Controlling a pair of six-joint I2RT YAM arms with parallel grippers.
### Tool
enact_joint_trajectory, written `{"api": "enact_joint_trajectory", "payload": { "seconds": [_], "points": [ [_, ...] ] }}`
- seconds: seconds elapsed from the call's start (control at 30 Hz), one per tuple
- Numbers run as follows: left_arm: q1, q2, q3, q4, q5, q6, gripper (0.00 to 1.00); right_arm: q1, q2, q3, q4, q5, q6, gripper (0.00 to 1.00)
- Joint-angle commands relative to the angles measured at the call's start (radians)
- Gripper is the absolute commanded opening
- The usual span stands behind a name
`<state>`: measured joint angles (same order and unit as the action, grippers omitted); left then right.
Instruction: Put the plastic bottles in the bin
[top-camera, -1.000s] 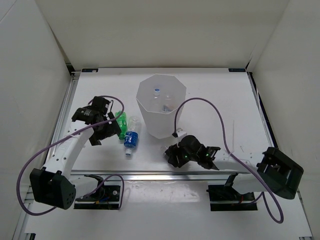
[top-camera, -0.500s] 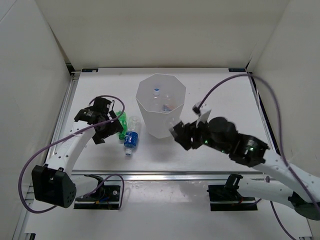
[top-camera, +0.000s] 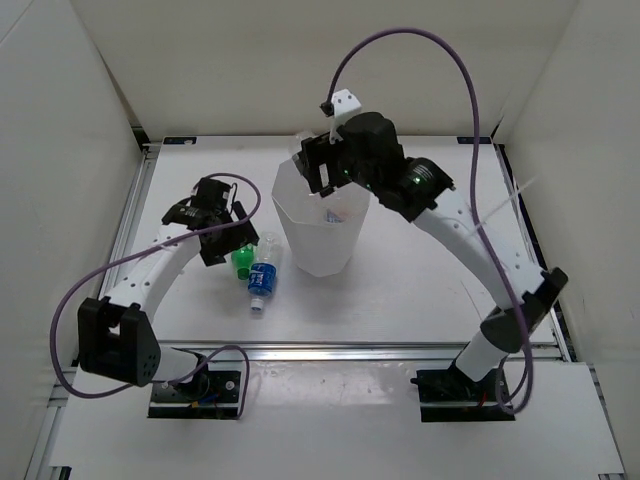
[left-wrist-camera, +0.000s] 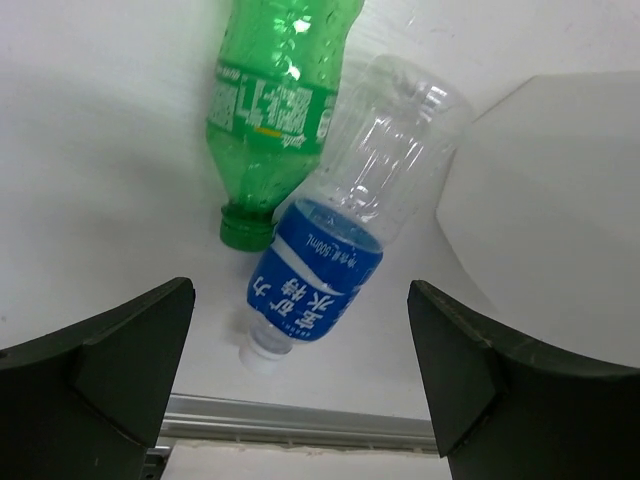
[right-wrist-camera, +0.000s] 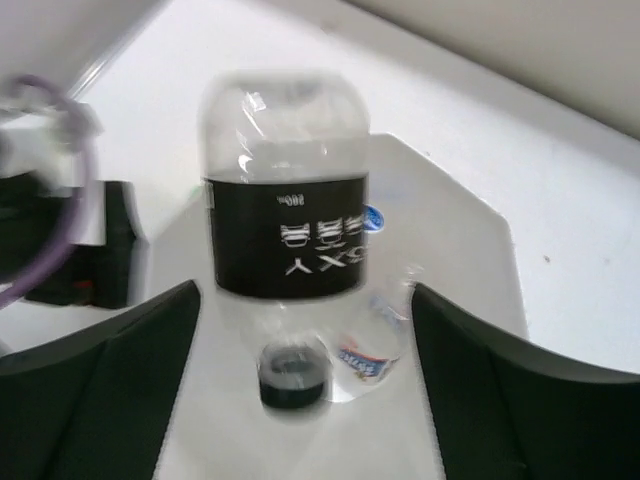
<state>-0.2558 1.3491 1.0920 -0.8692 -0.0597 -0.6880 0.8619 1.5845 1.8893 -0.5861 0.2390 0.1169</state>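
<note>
Top external view: the bin stands upright on the table, and the right tool hangs over its far-left rim. Right wrist view, blurred, shows the short dark-labelled bottle upside down between that tool's fingers, its black cap pointing down into the bin's mouth. The fingers stand wider than the bottle, with a clear gap on one side, so this tool is open and not clamping it. Below, inside the bin, lies a clear bottle with a white, blue and orange label. Left of the bin, the left tool hovers over two bottles lying on the table. Left wrist view shows its fingers spread wide, holding nothing: the green bottle and the clear blue-labelled bottle lie side by side, touching, caps toward the near edge, the clear one just beside the bin's wall
</note>
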Motion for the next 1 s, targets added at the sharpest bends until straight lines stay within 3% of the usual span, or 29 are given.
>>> {"api": "enact_joint_trajectory", "payload": {
  "seconds": [0.0, 0.07, 0.37, 0.5, 0.7, 0.77, 0.8, 0.83, 0.97],
  "points": [
    [-0.003, 0.021, 0.063, 0.036, 0.008, 0.025, 0.99, -0.09, -0.023, 0.056, -0.07, -0.044, 0.088, 0.92],
    [-0.003, 0.031, 0.075, 0.036, 0.008, 0.025, 1.0, -0.11, -0.096, -0.001, -0.057, -0.073, 0.089, 1.0],
    [-0.003, 0.133, 0.042, 0.105, -0.038, 0.035, 1.0, -0.11, -0.302, -0.133, -0.093, -0.148, 0.128, 1.0],
    [-0.003, 0.252, 0.066, 0.105, -0.132, 0.012, 1.0, -0.11, -0.337, -0.107, -0.156, -0.161, 0.139, 1.0],
    [-0.003, 0.375, 0.146, 0.105, -0.152, -0.01, 1.0, -0.11, -0.368, -0.096, -0.207, -0.129, 0.118, 1.0],
    [-0.003, 0.421, 0.158, 0.105, -0.152, -0.019, 0.86, -0.11, -0.377, -0.087, -0.218, -0.118, 0.118, 1.0],
    [-0.003, 0.436, 0.158, 0.105, -0.152, -0.019, 0.61, -0.11, -0.377, -0.087, -0.227, -0.118, 0.118, 1.0],
    [-0.003, 0.449, 0.158, 0.105, -0.152, -0.019, 0.55, -0.11, -0.377, -0.087, -0.227, -0.109, 0.118, 1.0],
    [-0.003, 0.437, 0.158, 0.105, -0.161, -0.019, 0.52, -0.11, -0.397, -0.111, -0.227, -0.109, 0.129, 1.0]
  ]
}}
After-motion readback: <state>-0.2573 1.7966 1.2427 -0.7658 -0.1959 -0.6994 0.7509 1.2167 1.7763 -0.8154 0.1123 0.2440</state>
